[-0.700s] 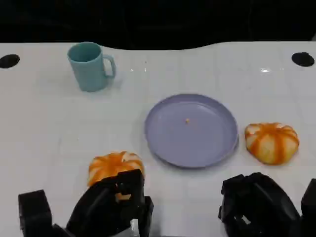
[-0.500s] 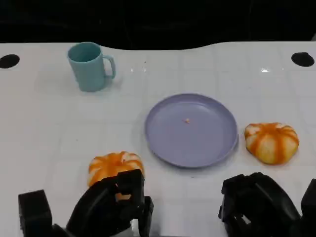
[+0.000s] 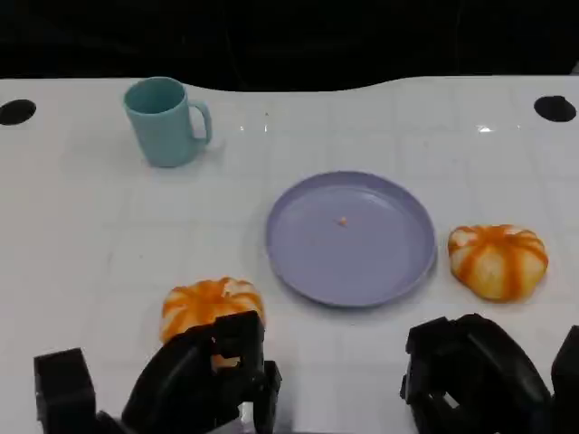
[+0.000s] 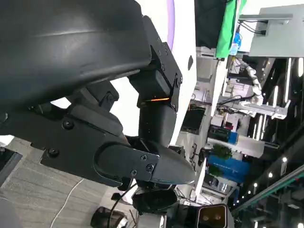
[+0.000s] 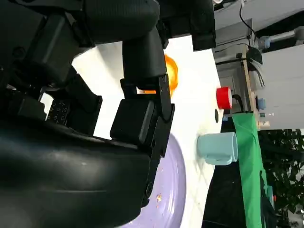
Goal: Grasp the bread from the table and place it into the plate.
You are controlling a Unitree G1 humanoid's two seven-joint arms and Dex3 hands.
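Two black hands at the near edge of the white table point(image 3: 90, 235). Left hand point(image 3: 204, 375) low at the near left, fingers curled inward, fingertips just short of the near bread roll point(image 3: 210, 303) and partly hiding its near side; contact with the roll cannot be told, no grip on it seen. Right hand point(image 3: 470, 375) low at the near right, fingers curled in, nothing seen in them, well short of the second bread roll point(image 3: 498, 260). Left wrist view: own fingers point(image 4: 142, 164) folded together, nothing between them. Right wrist view: own fingers point(image 5: 137, 118) bent, hiding part of the plate, empty.

Both rolls orange with pale stripes, resting on the table, neither on the plate. Purple plate point(image 3: 398, 271) at mid-table between the two rolls, the right roll just beside its right rim, the left roll near its near-left rim. One small crumb point(image 3: 342, 221) on the plate's centre.

Farther back, at the left: teal mug point(image 3: 165, 122), upright, handle to the right, well apart from the plate.
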